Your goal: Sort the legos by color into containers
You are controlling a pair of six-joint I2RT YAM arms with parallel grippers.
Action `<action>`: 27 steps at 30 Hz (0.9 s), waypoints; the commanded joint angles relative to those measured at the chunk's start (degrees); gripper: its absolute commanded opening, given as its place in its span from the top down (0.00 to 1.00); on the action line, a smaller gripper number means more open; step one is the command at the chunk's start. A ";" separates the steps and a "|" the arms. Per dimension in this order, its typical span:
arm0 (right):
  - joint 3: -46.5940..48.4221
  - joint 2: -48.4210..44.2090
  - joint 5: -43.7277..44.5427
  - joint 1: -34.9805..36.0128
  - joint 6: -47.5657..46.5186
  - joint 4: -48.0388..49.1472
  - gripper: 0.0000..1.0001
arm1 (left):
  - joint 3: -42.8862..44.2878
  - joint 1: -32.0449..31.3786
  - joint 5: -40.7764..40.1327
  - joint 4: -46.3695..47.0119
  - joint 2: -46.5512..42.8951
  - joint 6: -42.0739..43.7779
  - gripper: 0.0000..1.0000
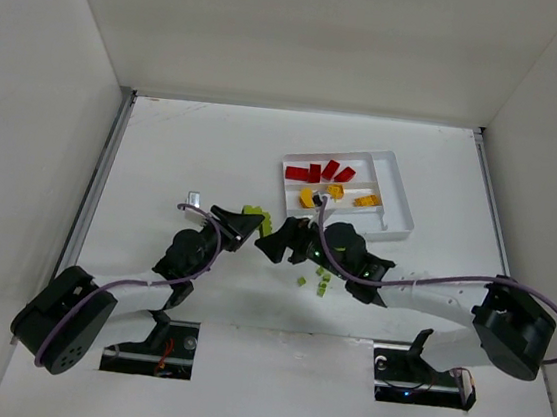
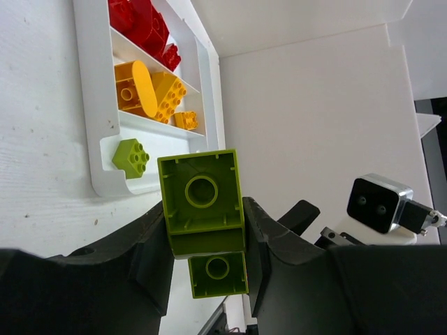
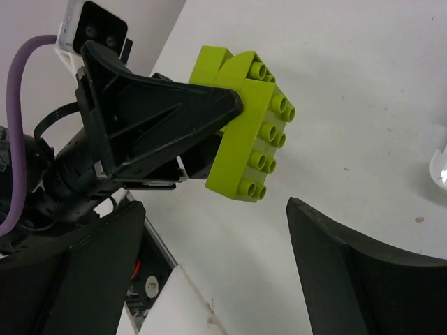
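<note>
Tray: red legos in far slot, yellow-orange legos in middle, one lime brick in near slot. Left pincer clamps lime stack just left of tray. Right pincer gapes wide, empty, facing it.

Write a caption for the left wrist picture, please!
The left gripper holds stacked green bricks near a white tray of sorted bricks.

White tabletop, plain white walls on 3 sides. Metal rail along left edge, another on right. Two rect cutouts at near edge w/ wiring inside.
</note>
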 commanded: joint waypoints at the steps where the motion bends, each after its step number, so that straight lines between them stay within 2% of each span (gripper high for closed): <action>1: 3.69 0.75 -1.23 -0.02 0.23 4.03 0.14 | 2.17 -0.73 -0.96 5.47 -0.22 -0.23 0.87; 14: 6.07 5.15 -0.97 -1.78 -0.56 1.66 0.48 | 2.70 -1.97 -0.25 5.03 0.13 -0.41 0.87; 19: 5.63 4.88 -0.26 -3.44 -0.74 0.78 0.54 | 2.70 -1.79 0.71 4.68 -0.31 -0.67 0.88; 24: 5.46 4.27 2.63 -4.67 -2.23 -2.56 0.67 | 2.78 -1.62 1.33 4.59 -0.04 -1.11 0.88; 27: 4.23 1.81 5.45 -6.08 -2.58 -3.70 0.68 | 2.61 -1.35 1.68 4.33 0.31 -1.20 0.88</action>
